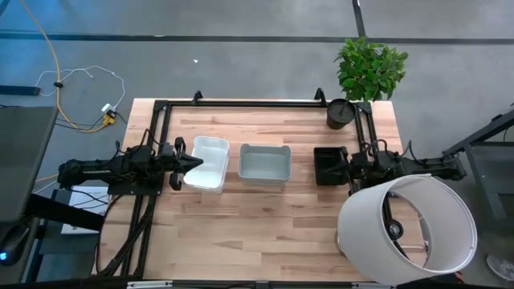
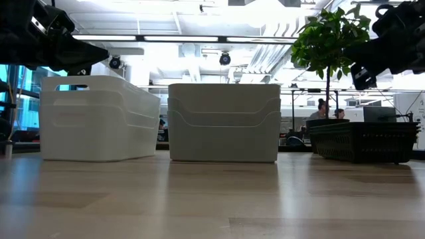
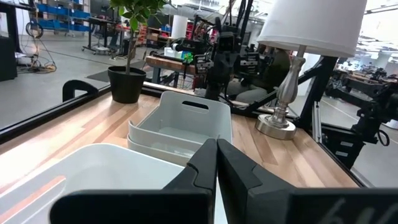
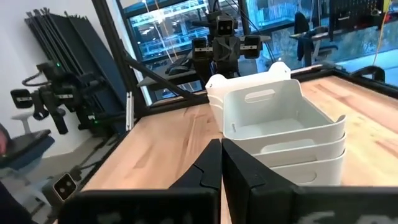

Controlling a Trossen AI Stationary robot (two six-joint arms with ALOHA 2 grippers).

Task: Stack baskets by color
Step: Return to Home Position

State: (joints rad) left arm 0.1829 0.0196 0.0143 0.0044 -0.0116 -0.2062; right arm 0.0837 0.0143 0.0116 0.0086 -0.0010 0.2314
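Basket stacks lined up on my table (image 1: 265, 233).
White stack (image 1: 210, 156), grey stack (image 1: 265, 163), black stack (image 1: 325, 160); left gripper (image 1: 196, 163) and right gripper (image 1: 345, 167) flank them, both clenched empty.

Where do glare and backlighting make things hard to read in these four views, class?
Low view: the ceiling lights glare white, so the left gripper and right gripper read as dark silhouettes. High view: even light, no glare on the table. Left wrist view: the lampshade is brightly lit.
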